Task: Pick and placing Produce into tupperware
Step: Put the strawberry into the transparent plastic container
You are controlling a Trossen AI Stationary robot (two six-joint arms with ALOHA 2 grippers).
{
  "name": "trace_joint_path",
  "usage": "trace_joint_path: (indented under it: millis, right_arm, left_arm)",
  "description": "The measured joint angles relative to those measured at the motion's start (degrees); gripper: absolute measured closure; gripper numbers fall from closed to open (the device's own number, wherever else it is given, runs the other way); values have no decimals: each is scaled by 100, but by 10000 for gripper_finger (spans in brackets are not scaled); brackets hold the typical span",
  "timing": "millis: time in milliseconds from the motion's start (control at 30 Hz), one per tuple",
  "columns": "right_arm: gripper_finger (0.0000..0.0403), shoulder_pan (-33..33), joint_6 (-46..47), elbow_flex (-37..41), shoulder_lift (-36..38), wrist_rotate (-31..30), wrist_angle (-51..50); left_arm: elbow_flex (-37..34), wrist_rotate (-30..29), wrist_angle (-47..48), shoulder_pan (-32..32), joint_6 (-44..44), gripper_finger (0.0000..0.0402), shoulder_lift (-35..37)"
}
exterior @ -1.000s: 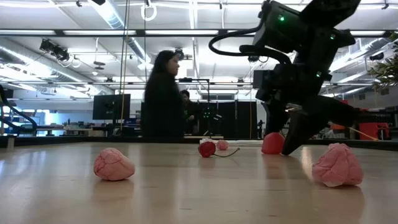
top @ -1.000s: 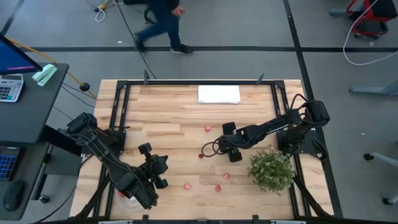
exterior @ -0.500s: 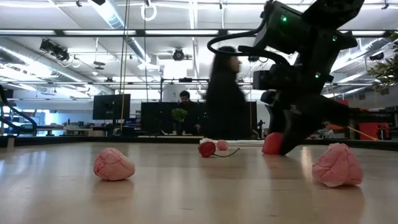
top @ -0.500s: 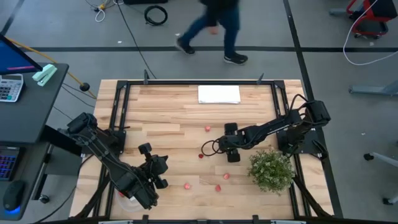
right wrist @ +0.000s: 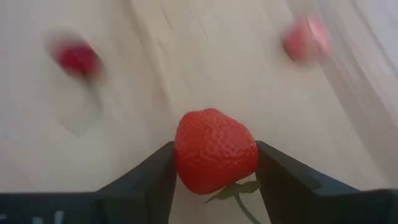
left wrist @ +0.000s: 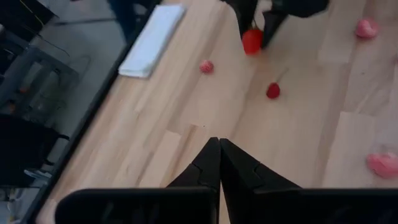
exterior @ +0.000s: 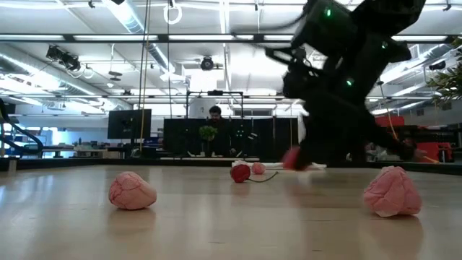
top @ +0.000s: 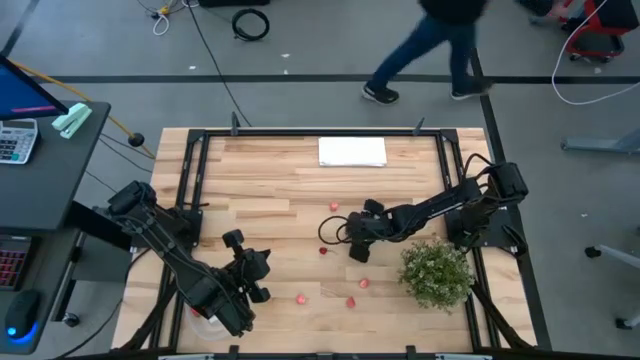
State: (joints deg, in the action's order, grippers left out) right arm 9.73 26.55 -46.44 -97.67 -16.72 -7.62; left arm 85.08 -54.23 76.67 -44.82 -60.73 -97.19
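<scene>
Gripping the strawberry (right wrist: pixel 215 151) firmly between both fingers, our right claw (top: pixel 358 240) should carry it steadily across the counter (top: pixel 280 200) toward the tupperware (top: pixel 205 322), where our left claw (left wrist: pixel 219 163) waits, fingers together.

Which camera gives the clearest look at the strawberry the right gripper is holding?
The right wrist view: the strawberry fills the centre, pinched between the right gripper's fingers, its seeds and green leaf visible. The left wrist view shows it as a small red shape far across the table, the low view as a red blur under the arm; in the high view the gripper hides it.
</scene>
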Motion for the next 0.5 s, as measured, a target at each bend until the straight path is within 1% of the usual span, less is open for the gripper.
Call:
trace_joint_path:
  millis: [133,300,367,500]
  right_arm:
    - [192,148,240,-3,2,-1,1093]
    - [197,364,241,-10,14,-14,2450]
    - [198,456,240,-10,15,-19,2830]
    - [198,671,244,-12,15,-178,3239]
  left_arm:
    - [0,-436,292,2,4,388,2]
    - [0,-1335,1042,33,-11,382,9]
    - [0,-1726,1309,82,-52,384,45]
    - [0,-2351,1329,315,-57,392,380]
